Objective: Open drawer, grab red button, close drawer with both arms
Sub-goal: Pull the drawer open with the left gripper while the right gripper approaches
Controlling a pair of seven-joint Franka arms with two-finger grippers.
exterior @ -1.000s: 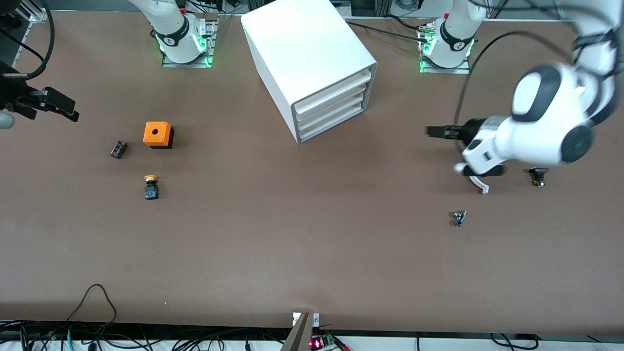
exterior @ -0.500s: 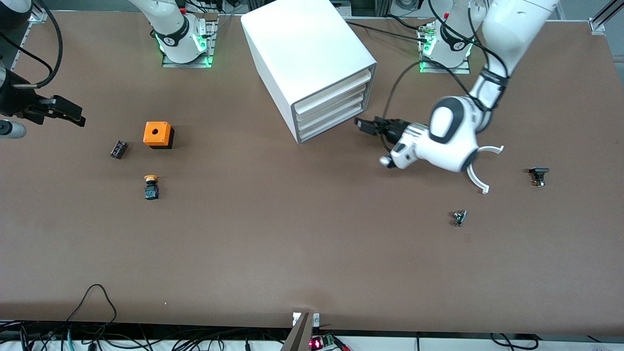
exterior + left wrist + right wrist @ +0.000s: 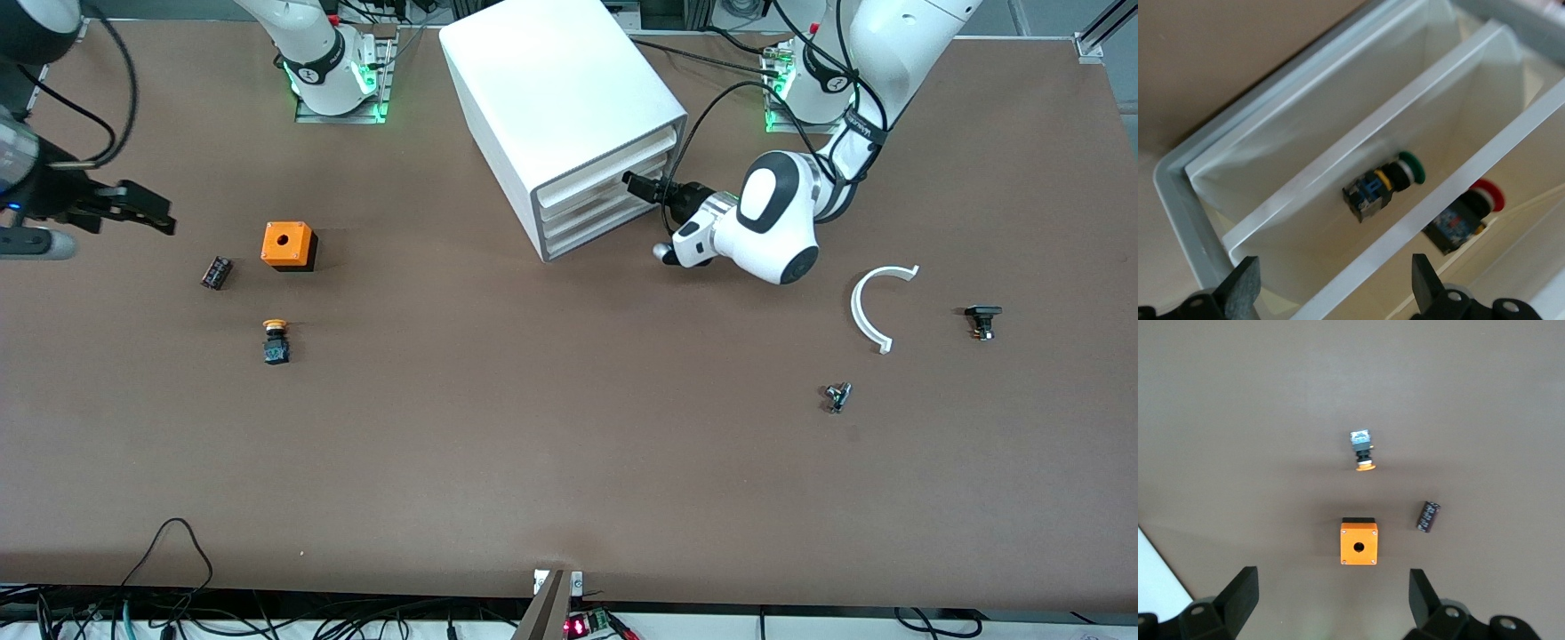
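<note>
left gripper (image 3: 633, 184): jaws apart, at drawer (image 3: 603, 180) fronts, frame centre-right | right gripper (image 3: 147, 209): jaws apart, over table (image 3: 533, 427), frame's left edge | button (image 3: 1468, 215): red cap, inside drawer

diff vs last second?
Left gripper swung in from the left arm's end of the table to the drawer fronts, jaws open, nothing held. Right gripper drifted slightly toward the orange box. Cabinet and table parts unmoved.

- The left gripper (image 3: 637, 185) swings in from the left arm's end of the table and now sits right at the cabinet's (image 3: 569, 116) drawer fronts.
- The right gripper (image 3: 147, 210) slides a little closer to the orange box (image 3: 289, 245).
</note>
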